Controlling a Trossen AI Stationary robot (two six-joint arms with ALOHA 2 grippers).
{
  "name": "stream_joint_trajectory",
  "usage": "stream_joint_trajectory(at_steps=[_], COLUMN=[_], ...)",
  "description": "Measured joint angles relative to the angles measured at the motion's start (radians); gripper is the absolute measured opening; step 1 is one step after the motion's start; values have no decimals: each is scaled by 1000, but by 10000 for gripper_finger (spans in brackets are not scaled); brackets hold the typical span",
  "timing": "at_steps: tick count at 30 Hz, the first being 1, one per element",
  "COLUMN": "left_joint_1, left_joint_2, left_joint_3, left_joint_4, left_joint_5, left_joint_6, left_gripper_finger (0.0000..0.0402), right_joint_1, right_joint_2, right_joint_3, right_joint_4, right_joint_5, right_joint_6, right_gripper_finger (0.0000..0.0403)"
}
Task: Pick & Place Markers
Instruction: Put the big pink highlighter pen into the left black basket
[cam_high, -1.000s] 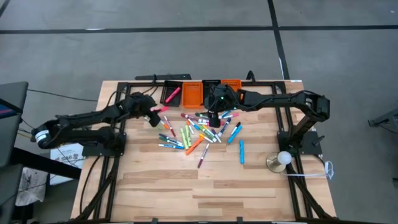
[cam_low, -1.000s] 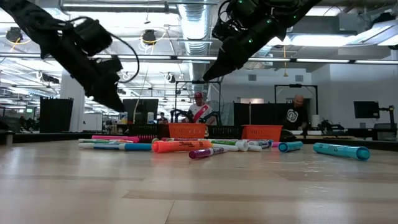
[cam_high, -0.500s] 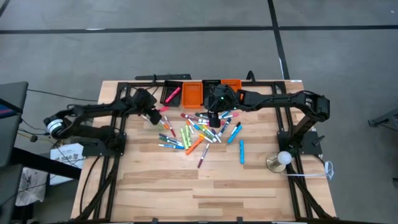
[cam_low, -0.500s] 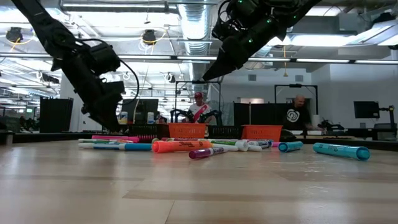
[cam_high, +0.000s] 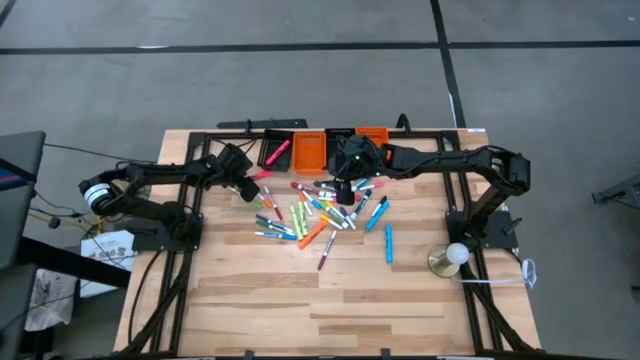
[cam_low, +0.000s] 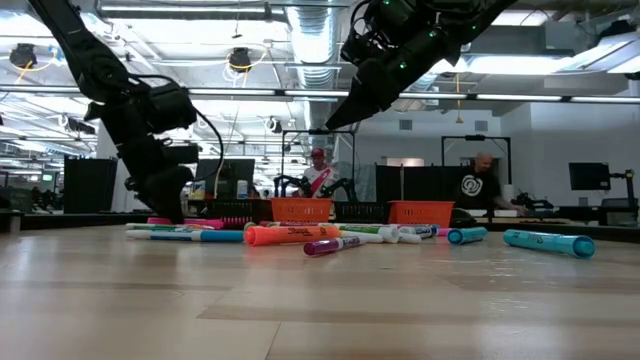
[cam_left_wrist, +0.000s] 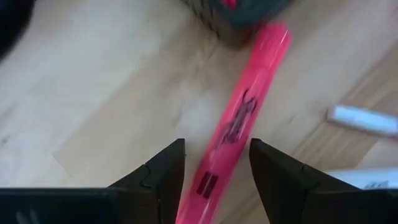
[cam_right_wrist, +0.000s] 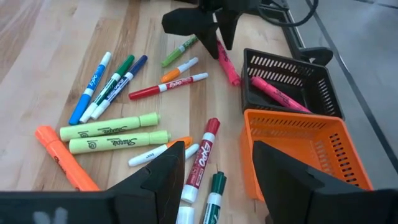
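I am holding the left gripper (cam_left_wrist: 212, 168) open astride a pink marker (cam_left_wrist: 239, 127), its long axis running toward the left black bin (cam_right_wrist: 292, 81); right gripper (cam_right_wrist: 214, 177) hovering open

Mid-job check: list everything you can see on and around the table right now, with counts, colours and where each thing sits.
markers: roughly thirty in mixed colours, scattered mid-table in front of the bins
pink highlighter: one, on the wood beside the left black bin, between the left gripper's open fingers
pink marker: one, lying inside the left black bin
black bins: two, far edge of the table
orange bins: two, far edge, either side of a dark bin
round metal base with white ball: one, by the right arm's mount
people: two, in the room beyond the table
left gripper: open, down at the pink highlighter
right gripper: open, raised over the marker pile
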Motion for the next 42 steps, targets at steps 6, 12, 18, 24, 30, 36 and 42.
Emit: stream_joint_trajectory(at_steps=[6,12,18,24,30,36,42], left_joint_1=[0,-2,-5,-5,-7,-8,-10], left_joint_2=[53,21,-18,-45,-58,-58,-58], left_joint_3=[6,2,-3,-4,1,1,1], left_joint_4=[12,4,-26,-34,-18,-45,-63], left_joint_5=[3,11,17,11,-10,19,76], left_joint_6=[0,1,12,7,-4,-4,-18], left_gripper_finger=[174,121,66,78,71,75,72], right_joint_1=[0,0,0,0,0,0,0], right_joint_2=[0,0,0,0,0,0,0], right_joint_3=[0,0,0,0,0,0,0], right_joint_4=[0,0,0,0,-1,0,0], right_joint_5=[0,0,0,0,0,0,0], right_joint_6=[0,0,0,0,0,-5,-6], right_gripper_finger=[178,180,177,177,177,177,177])
